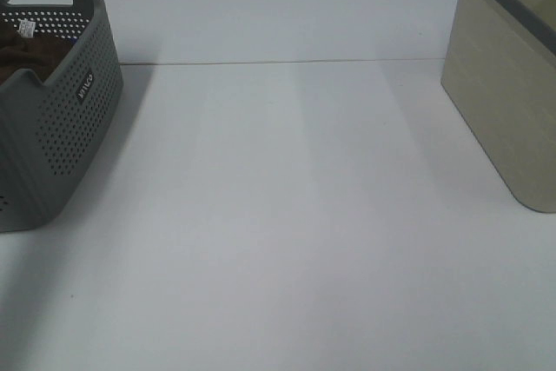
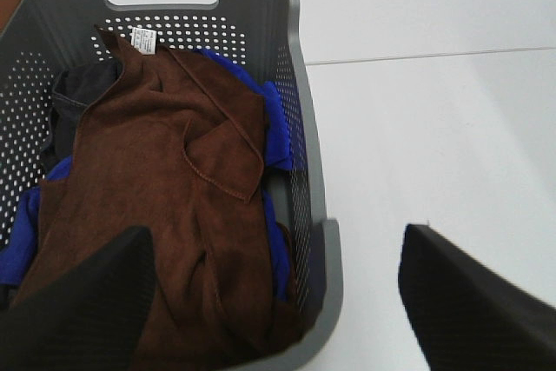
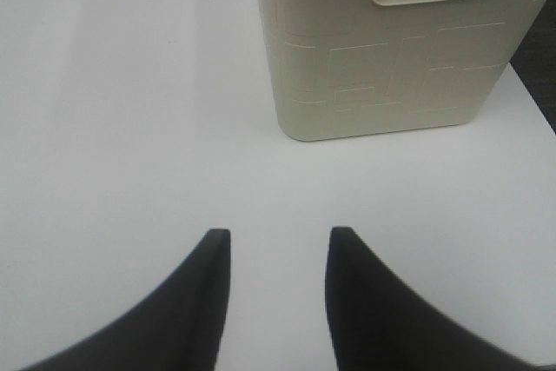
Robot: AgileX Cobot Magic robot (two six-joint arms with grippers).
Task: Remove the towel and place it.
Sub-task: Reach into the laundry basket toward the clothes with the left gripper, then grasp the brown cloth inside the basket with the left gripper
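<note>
White table [image 1: 287,215]: smooth and matte on my feed, 1 seam
Towel [image 2: 165,188]: brown terry, crumpled in perforated grey basket [image 2: 300,128], on blue cloth [image 2: 276,128]
Left gripper [image 2: 276,232]: jaws wide, empty
Right gripper [image 3: 278,234]: jaws apart, empty, beige bin [image 3: 382,58] ahead

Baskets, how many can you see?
2: the grey basket on the left, with the brown towel inside, and the beige basket on the right. More may sit out of view.
</note>
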